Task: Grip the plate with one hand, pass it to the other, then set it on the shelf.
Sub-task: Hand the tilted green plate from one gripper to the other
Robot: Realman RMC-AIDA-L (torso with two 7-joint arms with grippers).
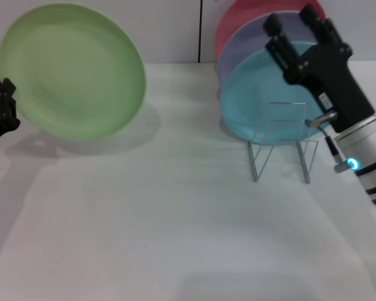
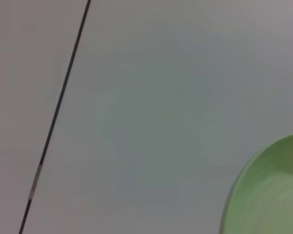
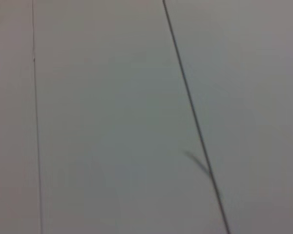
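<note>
The light-green plate is held up off the table at the far left, tilted nearly upright with its face toward me. My left gripper, all black, is shut on the plate's left rim at the edge of the head view. A piece of the plate's rim shows in the left wrist view. My right gripper, on the white banded arm, is raised at the upper right with its fingers apart and empty, in front of the plates on the silver wire shelf. The right wrist view shows only wall.
A turquoise plate, a lavender plate and a red plate stand on edge in the rack. The white table spreads between the two arms. A wall with dark seams is behind.
</note>
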